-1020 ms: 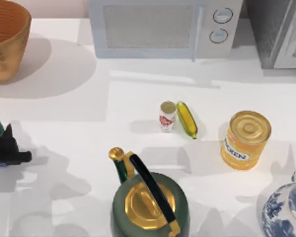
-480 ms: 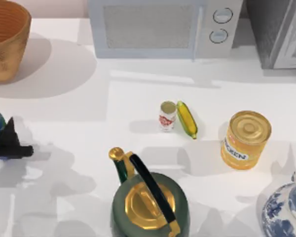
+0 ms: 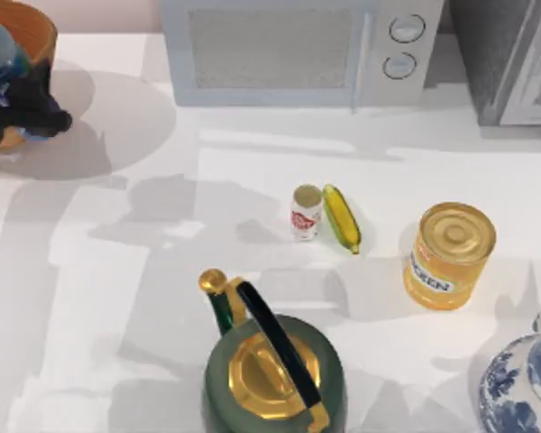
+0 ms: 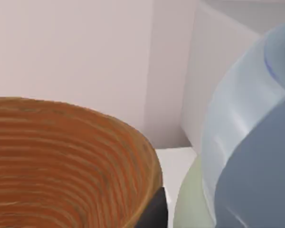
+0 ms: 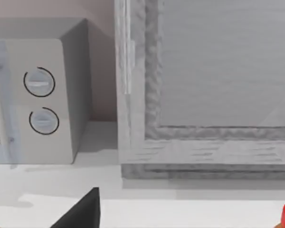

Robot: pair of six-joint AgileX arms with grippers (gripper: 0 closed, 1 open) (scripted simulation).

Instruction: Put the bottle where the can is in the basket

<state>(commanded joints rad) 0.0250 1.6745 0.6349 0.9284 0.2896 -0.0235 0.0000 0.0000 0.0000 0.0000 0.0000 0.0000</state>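
At the worktop's far-left corner the left pincer [image 3: 22, 113] grips the bottle [image 3: 0, 56] above the basket [image 3: 38, 36]; it should carry inward past the rim, lower upright, then release; the can [image 3: 306, 212] stands mid-worktop.

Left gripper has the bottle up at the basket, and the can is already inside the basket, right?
Not quite. The can stands on the table beside the banana, as the top view shows. The left gripper does hold the bottle at the basket.
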